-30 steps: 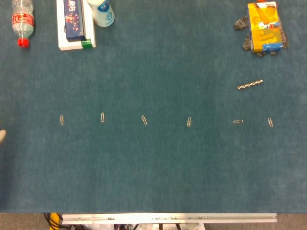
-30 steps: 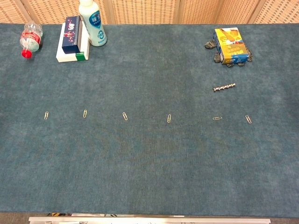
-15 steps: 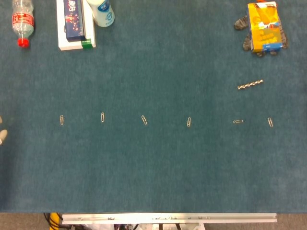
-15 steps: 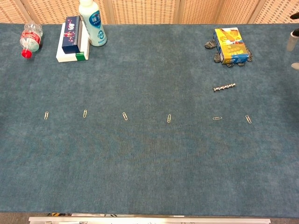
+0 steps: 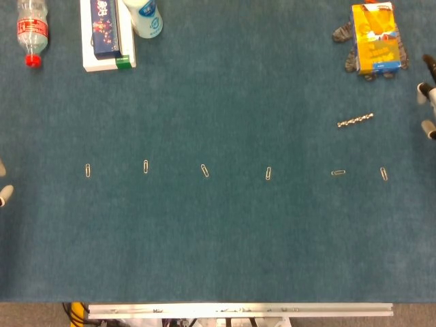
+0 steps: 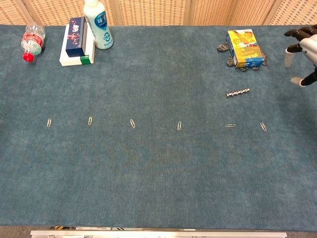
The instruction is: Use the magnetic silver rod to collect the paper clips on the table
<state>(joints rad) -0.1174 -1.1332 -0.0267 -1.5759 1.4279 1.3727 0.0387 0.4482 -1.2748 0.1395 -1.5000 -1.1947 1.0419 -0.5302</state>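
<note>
The silver rod (image 5: 355,120) (image 6: 237,92), a short beaded bar, lies at the right of the blue table. Several paper clips lie in a row across the middle, from the leftmost paper clip (image 5: 88,170) (image 6: 49,122) to the rightmost paper clip (image 5: 384,173) (image 6: 263,126). My right hand (image 6: 302,49) (image 5: 426,109) hovers at the right edge, right of the rod, fingers spread and holding nothing. Of my left hand (image 5: 4,194) only fingertips show at the left edge of the head view, apart from the clips and empty.
At the back left lie a clear bottle with a red cap (image 5: 32,30), a boxed stack (image 5: 105,34) and a white bottle (image 5: 143,17). An orange box (image 5: 375,37) sits on a grey patterned item at the back right. The table's metal front edge (image 5: 238,310) runs along the bottom.
My right hand has come into view from the right edge, moving left toward the rod. The left fingertips shifted slightly downward. Rod and clips have not moved.
</note>
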